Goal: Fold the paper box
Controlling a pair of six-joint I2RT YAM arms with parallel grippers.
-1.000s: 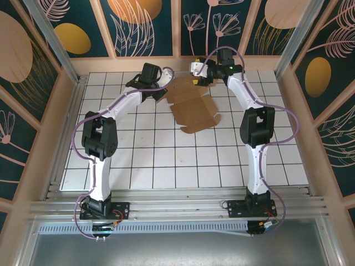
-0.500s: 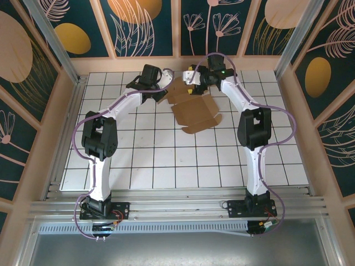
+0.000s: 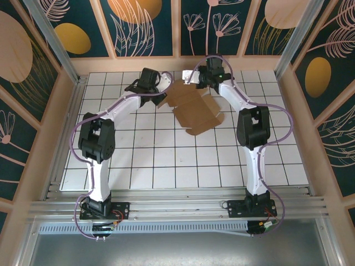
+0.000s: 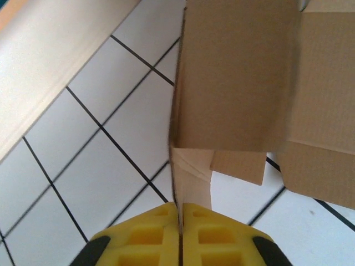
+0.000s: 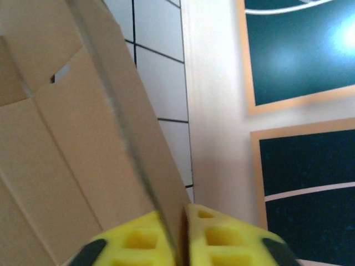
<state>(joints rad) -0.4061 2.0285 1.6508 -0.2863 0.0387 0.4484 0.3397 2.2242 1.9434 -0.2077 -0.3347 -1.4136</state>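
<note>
The paper box [image 3: 195,108] is brown and still mostly flat. It lies on the white bench [image 3: 166,160] with black lines, up toward 12 o'clock and a little to the right of the middle. Some of its flaps stick out at the sides, and one part near 12 o'clock is lifted off the bench.

The left arm [image 3: 119,108] reaches up to the box's edge at about 10 o'clock. The right arm [image 3: 238,97] bends over to the box's edge at about 12 o'clock. Both arms meet the box at its far end, close to the wall [image 3: 177,58].

From the left wrist, the yellow left fingers [image 4: 161,235] sit at 6 o'clock. They are pressed together on a thin flap of the paper box [image 4: 233,72]. The flap stands on its edge and runs from the fingers up toward 12 o'clock. A big brown panel fills the top, and another panel lies flat at 3 o'clock. The bench [image 4: 100,138] shows at 9 o'clock, and its wooden edge [image 4: 50,61] is at 10 o'clock.

From the right wrist, the yellow right fingers [image 5: 138,241] are also at 6 o'clock. They are squeezed shut on the thin edge of a panel of the paper box [image 5: 66,138]. That panel leans up and away toward 11 o'clock. The rest of the box spreads out at 9 o'clock. A strip of bench [image 5: 158,33] shows at 12 o'clock. The dark green wall [image 5: 299,50] is at 2 o'clock.
</note>
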